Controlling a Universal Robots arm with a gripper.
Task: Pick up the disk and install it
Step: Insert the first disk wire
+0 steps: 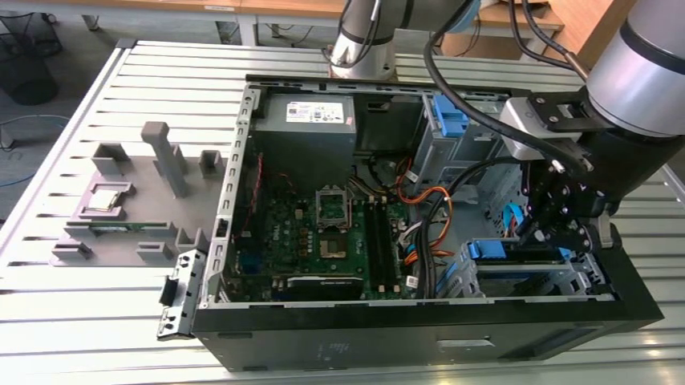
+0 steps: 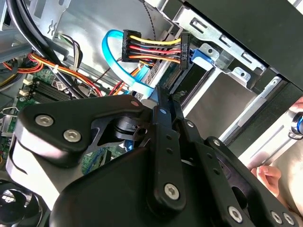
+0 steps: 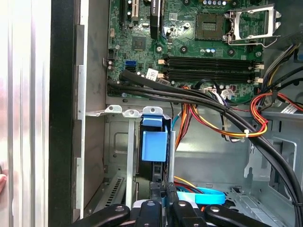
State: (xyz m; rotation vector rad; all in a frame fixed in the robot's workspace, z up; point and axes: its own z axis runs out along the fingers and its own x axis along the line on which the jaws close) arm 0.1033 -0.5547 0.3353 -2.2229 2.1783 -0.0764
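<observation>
Nearest to me in the exterior view is the black front wall of the case [image 1: 428, 341], lying open-side up on the slatted desk [image 1: 160, 80]. Just behind that wall, in the near corner on the exterior view's right, sits the metal drive cage [image 1: 535, 277]. That is where everything I care about is gathered.

The disk [image 1: 495, 250] is in the cage, standing on edge between the rails, with its blue bracket uppermost. In the first wrist view I am looking straight down its thin edge. The disk [image 3: 154, 144] lies directly ahead of the hand [image 3: 165, 208], in line with my approach, and its long axis runs away from the hand into the slot. So there is no sideways offset to correct, and I judge that the move turns only on travel along that one line.

The hand [image 1: 548, 239] hangs over the end of the disk on the exterior view's right, touching it or just short of it. I cannot tell whether the hand is clamped on the disk or has let go. I cannot tell either whether the disk is seated fully home.

A light-blue data cable [image 3: 203, 195] lies just beside the hand. Further in, a bundle of black, red and yellow cables [image 3: 227, 125] crosses between cage and motherboard [image 3: 189, 42].
</observation>
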